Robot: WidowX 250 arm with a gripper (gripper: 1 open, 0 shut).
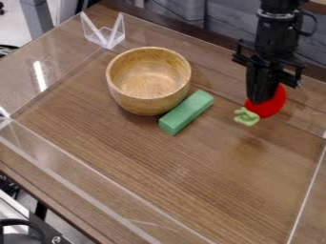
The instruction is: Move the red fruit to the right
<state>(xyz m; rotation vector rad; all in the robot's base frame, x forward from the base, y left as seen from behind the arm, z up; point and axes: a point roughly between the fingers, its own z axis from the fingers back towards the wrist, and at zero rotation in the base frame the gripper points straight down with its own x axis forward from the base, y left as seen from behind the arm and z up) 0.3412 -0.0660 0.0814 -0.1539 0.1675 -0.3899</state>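
The red fruit (266,102) is a small bright red toy with a light green leafy cap, at the right side of the wooden table. My black gripper (265,90) comes down from above, shut on the fruit's upper part. The green cap (245,117) sticks out at the fruit's lower left, just over the tabletop. Whether the fruit touches the table cannot be told.
A wooden bowl (148,80) stands left of centre. A green rectangular block (186,111) lies between the bowl and the fruit. Clear plastic walls (306,205) ring the table, and a clear folded stand (102,31) sits at the back left.
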